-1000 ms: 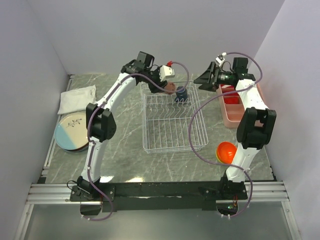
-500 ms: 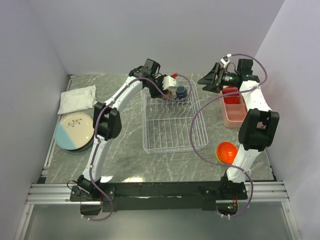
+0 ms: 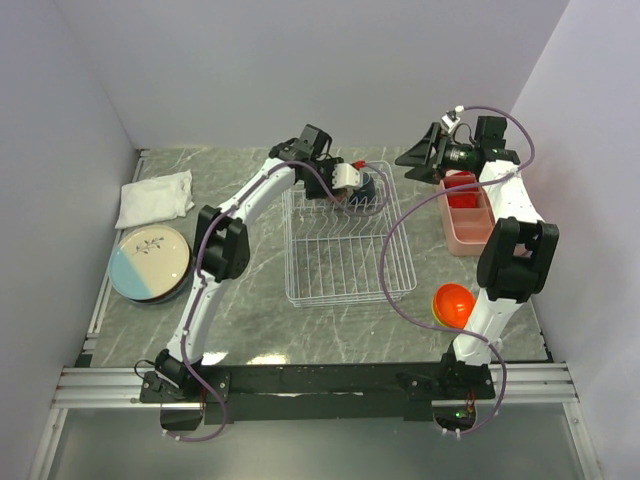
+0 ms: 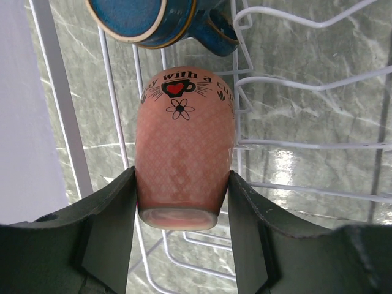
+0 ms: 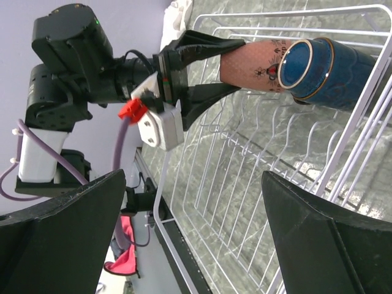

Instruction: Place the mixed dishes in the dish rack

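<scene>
My left gripper (image 4: 182, 179) is shut on a pink patterned cup (image 4: 184, 153), one finger on each side near its base. It holds the cup over the far end of the white wire dish rack (image 3: 345, 300), with the cup's rim close beside the dark blue mug (image 4: 144, 18) that sits in the rack. The right wrist view shows the same cup (image 5: 251, 64) and mug (image 5: 318, 61). My right gripper (image 3: 415, 160) hangs open and empty above the rack's far right corner. Stacked cream-and-light-blue plates (image 3: 150, 260) lie at the left. An orange bowl (image 3: 452, 303) sits by the right arm.
A white folded cloth (image 3: 155, 197) lies at the back left beyond the plates. A pink compartment tray (image 3: 465, 215) with red items stands right of the rack, under the right arm. A purple cable loops over the rack's right side.
My left gripper has carried the pink cup down, up against the blue mug. The right arm shifted slightly to the right early on, then held still.
</scene>
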{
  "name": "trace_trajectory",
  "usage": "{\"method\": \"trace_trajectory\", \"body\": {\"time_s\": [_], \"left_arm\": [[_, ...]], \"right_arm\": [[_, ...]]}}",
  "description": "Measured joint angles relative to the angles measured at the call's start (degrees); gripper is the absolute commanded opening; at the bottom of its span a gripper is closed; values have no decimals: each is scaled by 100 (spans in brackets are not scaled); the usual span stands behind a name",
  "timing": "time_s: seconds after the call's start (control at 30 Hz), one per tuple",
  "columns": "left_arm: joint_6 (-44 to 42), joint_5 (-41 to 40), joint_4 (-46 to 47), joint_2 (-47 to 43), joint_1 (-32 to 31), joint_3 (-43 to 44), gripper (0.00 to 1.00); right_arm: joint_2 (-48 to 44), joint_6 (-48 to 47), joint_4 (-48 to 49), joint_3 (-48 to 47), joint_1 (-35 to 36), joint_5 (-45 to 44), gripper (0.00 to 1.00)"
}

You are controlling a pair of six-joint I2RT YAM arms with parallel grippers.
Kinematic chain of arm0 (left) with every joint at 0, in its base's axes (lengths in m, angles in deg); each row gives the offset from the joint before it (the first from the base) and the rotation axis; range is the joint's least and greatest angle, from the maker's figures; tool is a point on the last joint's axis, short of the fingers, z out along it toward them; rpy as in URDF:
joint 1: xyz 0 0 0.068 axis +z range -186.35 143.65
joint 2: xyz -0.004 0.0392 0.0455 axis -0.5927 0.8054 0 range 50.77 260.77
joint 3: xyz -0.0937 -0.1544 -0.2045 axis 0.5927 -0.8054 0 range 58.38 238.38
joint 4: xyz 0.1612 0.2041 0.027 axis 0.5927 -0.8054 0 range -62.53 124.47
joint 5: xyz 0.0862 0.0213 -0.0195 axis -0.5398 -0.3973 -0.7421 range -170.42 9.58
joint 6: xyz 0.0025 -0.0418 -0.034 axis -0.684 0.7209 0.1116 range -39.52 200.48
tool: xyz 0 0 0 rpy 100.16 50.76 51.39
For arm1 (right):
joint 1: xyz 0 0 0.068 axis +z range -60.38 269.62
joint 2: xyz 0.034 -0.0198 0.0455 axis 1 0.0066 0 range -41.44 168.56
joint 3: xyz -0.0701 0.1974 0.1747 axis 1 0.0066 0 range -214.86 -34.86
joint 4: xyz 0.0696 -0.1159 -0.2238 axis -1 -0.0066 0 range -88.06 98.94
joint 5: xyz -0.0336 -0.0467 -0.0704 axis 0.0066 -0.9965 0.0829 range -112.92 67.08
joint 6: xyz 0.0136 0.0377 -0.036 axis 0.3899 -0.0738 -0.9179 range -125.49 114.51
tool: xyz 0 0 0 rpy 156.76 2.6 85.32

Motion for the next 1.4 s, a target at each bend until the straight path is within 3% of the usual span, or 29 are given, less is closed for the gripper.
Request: {"method": "trace_trajectory", "body": {"time_s": [0.13,0.2,0.67,0.77,0.83,0.97,1.07,1.4], "left_arm": [[-195,-83,33,20,-42,0,42],[-249,-146,76,26,-57,0,47],[-356,-205,769,96,-170,-15,48],[-442,-260,879,96,-205,-44,52],[-516,-317,898,96,-227,-61,49],[-813,-365,866,96,-254,-96,28],[-1054,-476,748,98,-264,-98,20],[-1757,-870,444,109,-354,-52,16]], "right_arm": [[0,48,61,0,0,0,100],[0,68,76,2,0,2,100],[-15,284,295,151,-83,22,100],[-15,348,382,153,-96,22,100],[-15,348,420,153,-96,22,100],[-15,334,411,153,-96,15,100],[-15,275,369,151,-96,-4,100],[-15,254,365,151,-96,-17,100]]}}
